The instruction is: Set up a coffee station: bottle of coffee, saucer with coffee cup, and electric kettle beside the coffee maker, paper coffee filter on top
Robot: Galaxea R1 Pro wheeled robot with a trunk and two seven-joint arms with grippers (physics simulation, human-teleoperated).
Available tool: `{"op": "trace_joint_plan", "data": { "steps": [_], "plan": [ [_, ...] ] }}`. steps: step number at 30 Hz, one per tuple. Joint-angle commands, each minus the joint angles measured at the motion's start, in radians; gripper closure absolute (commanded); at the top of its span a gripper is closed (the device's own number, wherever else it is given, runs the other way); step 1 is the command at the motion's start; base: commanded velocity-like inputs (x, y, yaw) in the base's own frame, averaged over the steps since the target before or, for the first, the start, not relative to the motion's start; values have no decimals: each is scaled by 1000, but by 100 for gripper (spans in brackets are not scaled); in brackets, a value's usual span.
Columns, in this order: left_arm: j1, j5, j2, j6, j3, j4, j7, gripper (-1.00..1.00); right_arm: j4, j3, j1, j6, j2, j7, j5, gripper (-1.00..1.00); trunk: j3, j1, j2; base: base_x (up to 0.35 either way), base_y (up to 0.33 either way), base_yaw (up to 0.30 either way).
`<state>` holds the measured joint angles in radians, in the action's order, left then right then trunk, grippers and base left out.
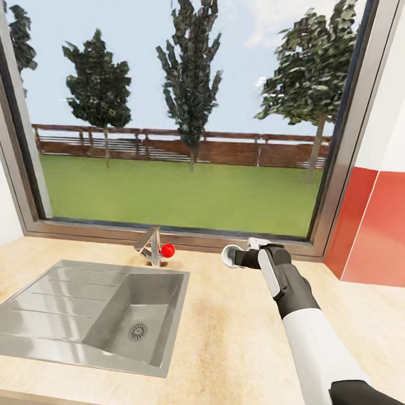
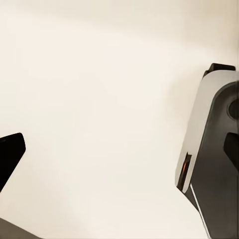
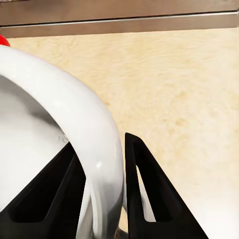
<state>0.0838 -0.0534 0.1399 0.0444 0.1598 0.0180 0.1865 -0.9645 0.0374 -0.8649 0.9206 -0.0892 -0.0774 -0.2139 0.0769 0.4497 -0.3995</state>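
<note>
Coffee cup (image 1: 230, 254): we are seeing a small white cup held out over the kitchen countertop (image 1: 232, 339), just in front of the window sill and to the right of the steel sink (image 1: 97, 316).
Right gripper (image 1: 238, 257): we are reading it as clamped on the cup; in the right wrist view one dark finger (image 3: 149, 194) is lying outside the white wall (image 3: 74, 139) and the other (image 3: 50, 194) inside it, pinching the rim.
Left gripper: we are seeing dark and white parts of it against a plain pale surface in the left wrist view; we cannot tell whether it is open or closed.
Governing relation: the cup is sitting at the tip of the right arm, on the sink side of the fingers, with its mouth apparently turned sideways rather than upward.
Judgement: we are taking the cup as in carriage toward a saucer, so the right arm is the working one; the cup would need righting before being set down.
Faucet (image 1: 150, 247): its red knob (image 1: 167, 250) is standing near the cup, apart from it.
</note>
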Motion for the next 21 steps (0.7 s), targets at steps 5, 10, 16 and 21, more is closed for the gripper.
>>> {"op": "trace_joint_plan", "data": {
  "steps": [5,10,16,21],
  "plan": [
    [1,-6,-4,5,7,2,2,-100,0,1,0,3,-1,-7,-10,100,7,0,-1,0,0,0],
    [1,-7,-5,5,7,2,2,-100,0,1,0,3,-1,-7,-10,100,15,0,-1,-26,-14,0],
    [1,-6,-5,5,7,2,2,-100,1,1,0,3,-1,-7,-10,100,25,0,-1,-193,-136,0],
    [1,-6,-5,5,8,2,2,-100,1,2,0,3,-1,-7,-10,100,32,0,-1,-254,-161,26]
  ]
}}
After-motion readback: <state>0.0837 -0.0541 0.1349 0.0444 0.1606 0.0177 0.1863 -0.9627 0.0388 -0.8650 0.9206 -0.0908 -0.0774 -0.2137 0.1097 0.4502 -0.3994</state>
